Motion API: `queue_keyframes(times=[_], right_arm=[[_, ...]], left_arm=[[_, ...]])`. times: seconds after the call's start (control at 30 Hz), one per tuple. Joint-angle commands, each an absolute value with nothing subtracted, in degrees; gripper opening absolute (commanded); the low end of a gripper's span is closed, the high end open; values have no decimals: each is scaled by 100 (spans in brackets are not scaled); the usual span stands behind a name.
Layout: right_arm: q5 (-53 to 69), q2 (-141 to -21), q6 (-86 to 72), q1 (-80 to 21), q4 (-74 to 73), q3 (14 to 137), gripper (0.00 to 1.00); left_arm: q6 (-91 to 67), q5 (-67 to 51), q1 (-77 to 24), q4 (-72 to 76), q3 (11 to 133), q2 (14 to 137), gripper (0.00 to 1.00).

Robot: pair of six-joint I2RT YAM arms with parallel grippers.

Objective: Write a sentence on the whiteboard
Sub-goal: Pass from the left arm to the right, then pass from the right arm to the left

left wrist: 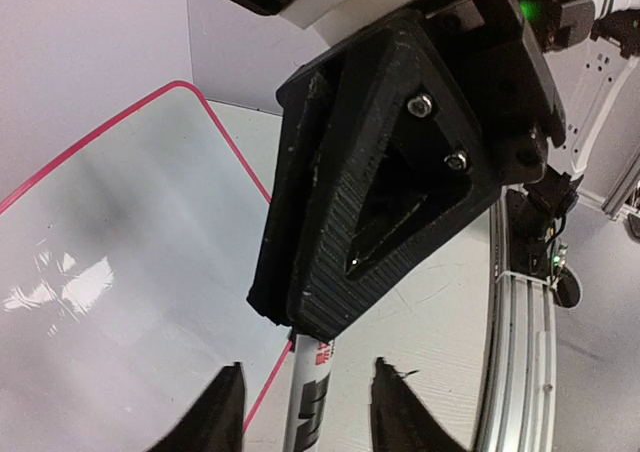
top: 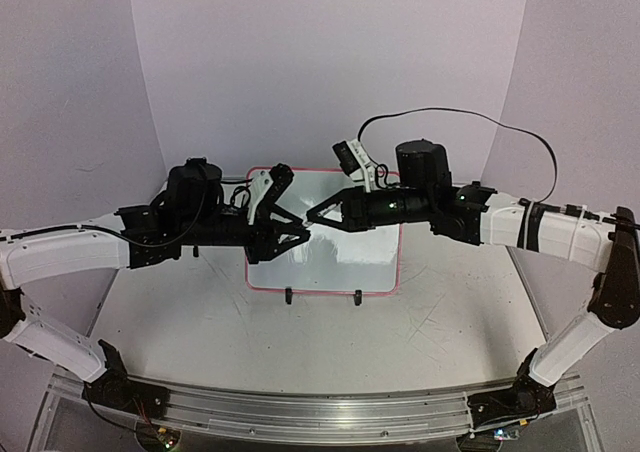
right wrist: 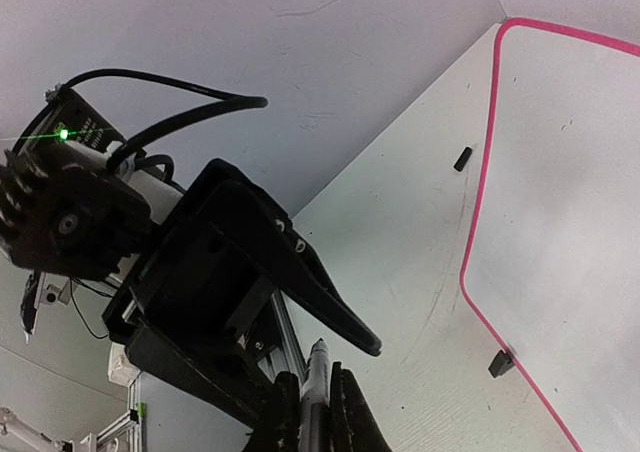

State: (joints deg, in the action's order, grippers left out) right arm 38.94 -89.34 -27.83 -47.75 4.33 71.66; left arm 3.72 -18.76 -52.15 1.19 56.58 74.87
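The whiteboard [top: 330, 262] stands upright at mid table, white with a pink rim, and its face is blank. No sentence shows in any view. Both grippers meet tip to tip in front of its left half. My right gripper [top: 318, 214] is shut on a white marker [right wrist: 318, 367] with black and red print. The marker's far end [left wrist: 308, 392] reaches between my left gripper's fingertips [left wrist: 228, 412], apart from both. My left gripper [top: 297, 228] is open around it. The board also shows in the left wrist view [left wrist: 120, 262] and the right wrist view [right wrist: 570, 202].
Two black clip feet [top: 289, 296] [top: 357, 297] stand at the board's bottom edge. An aluminium rail [top: 300, 417] runs along the table's near edge. Purple backdrop walls close in the back and sides. A black cable [top: 450, 117] arcs over the right arm.
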Motion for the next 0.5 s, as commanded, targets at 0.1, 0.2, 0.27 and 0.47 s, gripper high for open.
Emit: queue_keyframes(times=[0.1,0.2,0.27,0.47], right_arm=[[3799,-8580,-2613,-4757,721,7128,0],[3705,-8460,-2610,-4757,721,7058,0],[3703,-8426,-2610,-4757,721,7065,0],[3875,-8526,-2610,-4753,706,7137,0]], left_arm=[[198,-2271,-4988,-158,5963,7310,27],[233,-2418,-4980,-437,6056,7466,30],[229,-2508,-4975,-469,6045,7498,31],[276,-2284,-4968,-461,6083,7463,20]])
